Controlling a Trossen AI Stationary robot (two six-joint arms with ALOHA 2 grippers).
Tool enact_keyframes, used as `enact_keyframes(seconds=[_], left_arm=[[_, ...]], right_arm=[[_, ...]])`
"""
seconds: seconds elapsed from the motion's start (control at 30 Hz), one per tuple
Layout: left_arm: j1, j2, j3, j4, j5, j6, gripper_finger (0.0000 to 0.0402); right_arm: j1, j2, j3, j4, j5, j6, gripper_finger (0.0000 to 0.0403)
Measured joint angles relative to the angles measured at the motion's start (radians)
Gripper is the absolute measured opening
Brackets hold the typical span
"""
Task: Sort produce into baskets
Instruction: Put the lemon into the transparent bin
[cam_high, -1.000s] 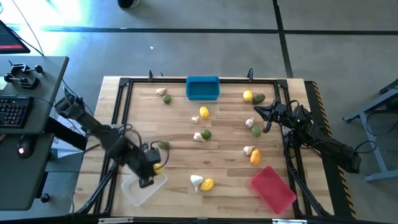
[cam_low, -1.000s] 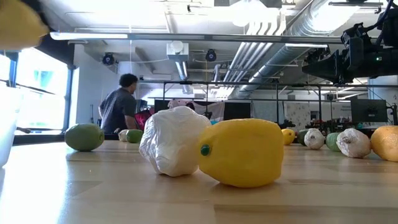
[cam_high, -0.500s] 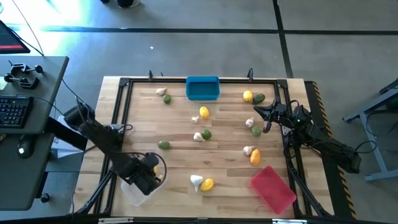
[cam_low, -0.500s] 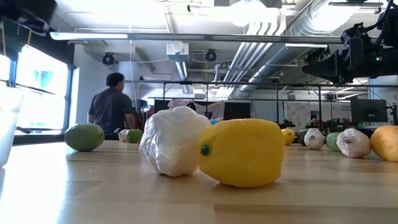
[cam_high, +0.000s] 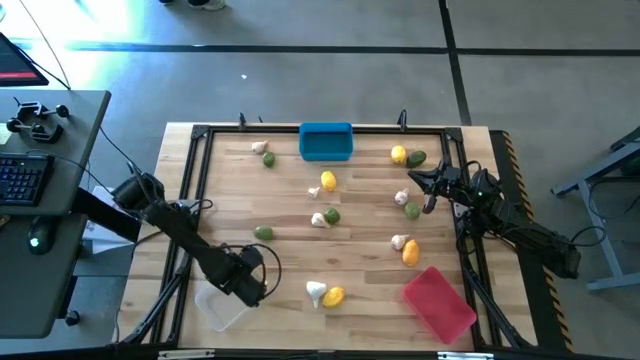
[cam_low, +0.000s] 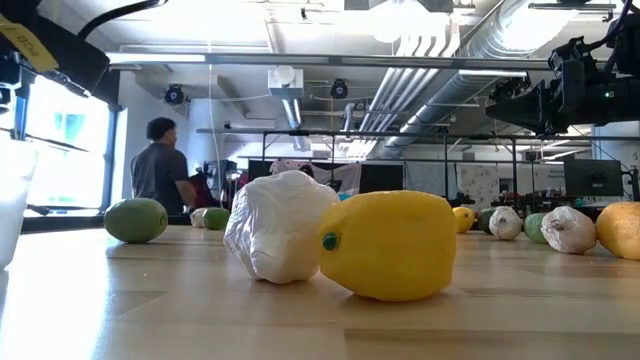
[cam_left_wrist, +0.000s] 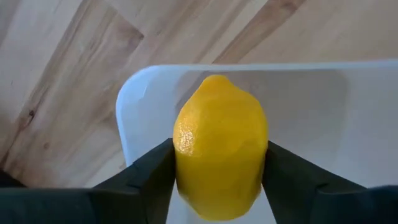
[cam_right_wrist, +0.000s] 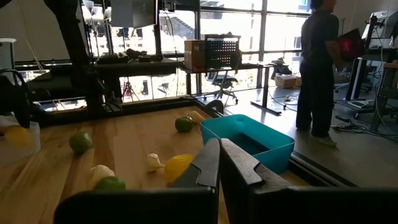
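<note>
Over the clear basket (cam_high: 222, 303) at the bench's near-left corner, left hand (cam_high: 247, 283) is grasping a lemon (cam_left_wrist: 219, 147), one finger on each side of it. Wrist view shows the lemon hanging right above the basket's pale floor, walls round it, so it's w/in the rim but not set down yet; nothing else visible in that basket from there. My read: this is the drop step, jaws need to part & the arm lift clear.

Right hand (cam_high: 428, 190) waits clenched, holding nothing, near the right edge, about mid-depth.

Progress, judged from the layout: barely started. Blue basket (cam_high: 326, 142) at the far edge, middle, looks bare inside; red basket (cam_high: 438, 303) at the near-right corner too, though it sits tilted & I can't see every bit of its floor. Most produce is loose on the bench (cam_high: 360, 250): a garlic (cam_high: 259, 148) & green piece near the far-left corner, a yellow/green pair near the far-right corner, a group of several around the centre, one green piece (cam_high: 263, 233) left of centre, garlic + orange by the right edge, & a garlic/lemon pair (cam_low: 345, 240) near the near edge, touching each other. So approx a dozen-plus pcs left; which colour goes to which basket isn't shown.
</note>
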Motion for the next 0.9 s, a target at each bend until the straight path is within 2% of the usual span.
enact_keyframes(seconds=[0.2, 0.5, 0.6, 0.73, 0.9], left_arm=[[0.007, -0.038, 0.002, -0.004, 0.007, 0.016, 0.0223], [0.042, -0.122, 0.069, -0.065, 0.011, 0.153, 0.0215], [0.082, -0.176, 0.088, -0.135, -0.028, 0.217, 0.0191], [0.194, -0.254, 0.089, -0.196, -0.105, 0.366, 0.0135], [0.424, -0.277, 0.089, -0.100, -0.141, 0.756, 0.0046]], right_arm=[[0.000, 0.000, 0.000, 0.000, 0.000, 0.000, 0.0000], [0.000, 0.000, 0.000, 0.000, 0.000, 0.000, 0.0000], [0.000, 0.000, 0.000, 0.000, 0.000, 0.000, 0.0000], [0.000, 0.000, 0.000, 0.000, 0.000, 0.000, 0.0000], [0.000, 0.000, 0.000, 0.000, 0.000, 0.000, 0.0000]])
